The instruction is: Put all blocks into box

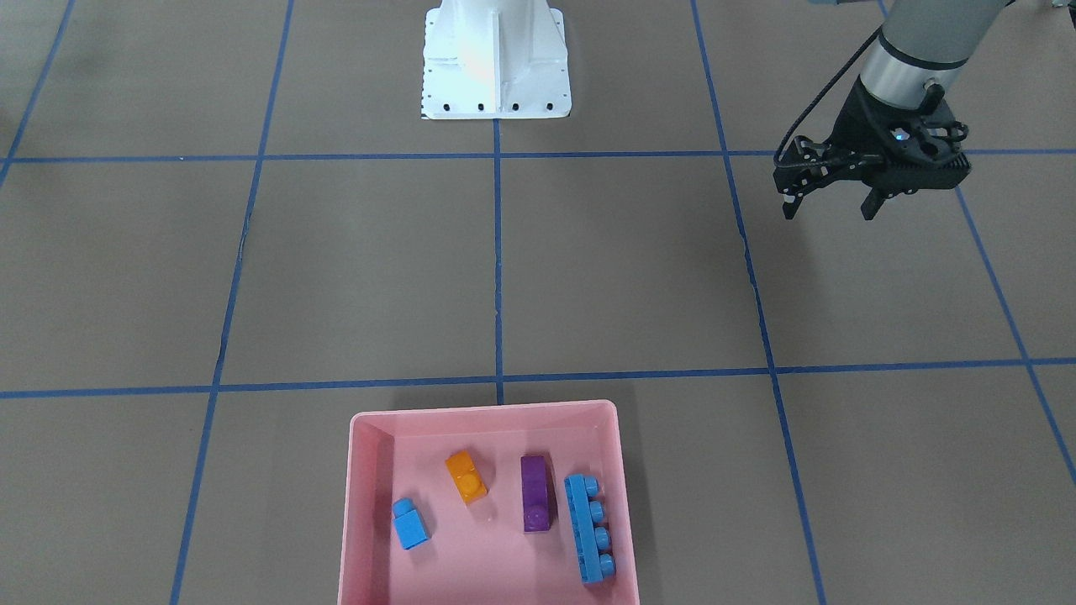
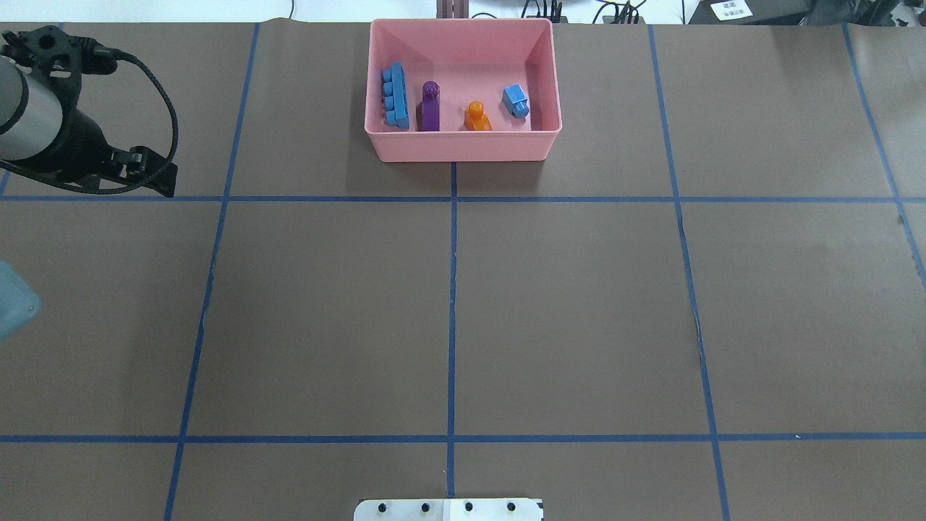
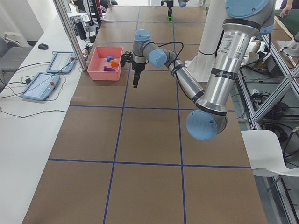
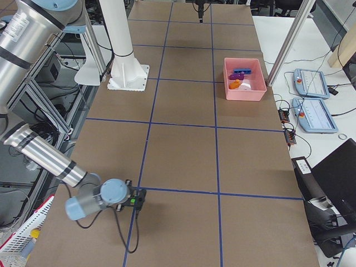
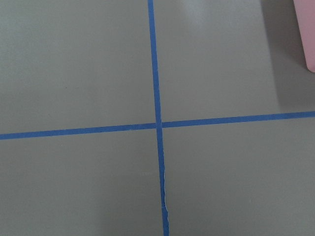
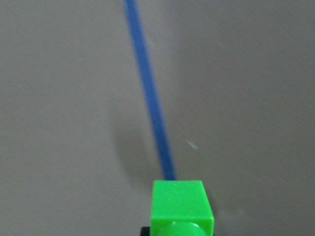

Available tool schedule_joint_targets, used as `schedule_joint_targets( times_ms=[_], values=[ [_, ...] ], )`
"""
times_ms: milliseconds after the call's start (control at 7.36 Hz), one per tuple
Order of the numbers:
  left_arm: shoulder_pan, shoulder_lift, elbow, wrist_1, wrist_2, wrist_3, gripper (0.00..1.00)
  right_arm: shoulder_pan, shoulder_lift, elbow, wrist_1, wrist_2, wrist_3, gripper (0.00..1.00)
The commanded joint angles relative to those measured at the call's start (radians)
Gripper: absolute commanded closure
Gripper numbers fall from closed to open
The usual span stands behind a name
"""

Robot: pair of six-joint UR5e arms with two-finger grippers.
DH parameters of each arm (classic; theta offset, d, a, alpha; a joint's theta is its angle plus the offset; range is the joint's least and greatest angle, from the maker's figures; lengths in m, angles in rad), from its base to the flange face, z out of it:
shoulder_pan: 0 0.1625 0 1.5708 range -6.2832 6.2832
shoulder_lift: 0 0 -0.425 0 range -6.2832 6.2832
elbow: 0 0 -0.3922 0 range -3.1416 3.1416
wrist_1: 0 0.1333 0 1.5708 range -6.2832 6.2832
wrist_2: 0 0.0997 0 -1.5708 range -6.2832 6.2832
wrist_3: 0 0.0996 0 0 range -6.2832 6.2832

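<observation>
The pink box holds the orange block, the purple block, the small blue block and the long blue block. My left gripper is open and empty above bare table, well apart from the box; a corner of the box shows in its wrist view. The green block fills the bottom of the right wrist view, held just above the table. My right gripper is shut on it at the table's far right end, far from the box.
The white robot base stands at the table's robot side. Blue tape lines divide the brown table into squares. Teach pendants lie on a white side table beyond the box.
</observation>
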Motion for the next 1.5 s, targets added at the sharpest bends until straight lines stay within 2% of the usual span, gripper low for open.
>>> schedule_joint_targets(
  times_ms=[0,136,272,408,544,680,816,951,1087,1223,1359],
  values=[
    [0.001,0.01,0.0,0.0,-0.005,-0.001,0.0,0.013,0.409,0.082,-0.46,0.004,0.036,1.0],
    [0.005,0.013,0.0,0.0,-0.006,-0.001,0.0,-0.017,0.614,0.078,-0.67,-0.016,0.036,1.0],
    [0.005,0.014,0.0,0.0,-0.008,-0.001,0.0,-0.063,0.811,0.07,-0.856,-0.08,0.036,1.0],
    [0.006,0.017,0.0,0.0,-0.008,-0.001,0.0,-0.139,1.009,0.024,-0.997,-0.168,0.039,1.0],
    [0.006,0.043,-0.008,-0.005,-0.01,-0.001,0.0,-0.209,1.222,-0.145,-1.037,-0.235,0.107,1.0],
    [0.008,0.068,-0.026,-0.005,-0.013,-0.001,0.0,-0.262,1.395,-0.344,-0.973,-0.292,0.144,1.0],
    [0.026,0.106,-0.067,-0.002,-0.013,-0.002,0.0,-0.305,1.478,-0.48,-0.863,-0.347,0.184,1.0],
    [0.029,0.126,-0.094,-0.002,-0.014,-0.004,0.0,-0.336,1.526,-0.618,-0.653,-0.396,0.294,1.0],
    [0.032,0.128,-0.095,-0.002,-0.014,-0.004,0.0,-0.375,1.584,-0.734,-0.564,-0.468,0.35,1.0],
    [0.034,0.128,-0.095,0.0,-0.014,-0.004,0.0,-0.389,1.627,-0.784,-0.56,-0.502,0.353,1.0],
    [0.038,0.129,-0.095,0.0,-0.014,-0.004,0.0,-0.392,1.626,-0.775,-0.565,-0.504,0.358,0.01]
  ],
)
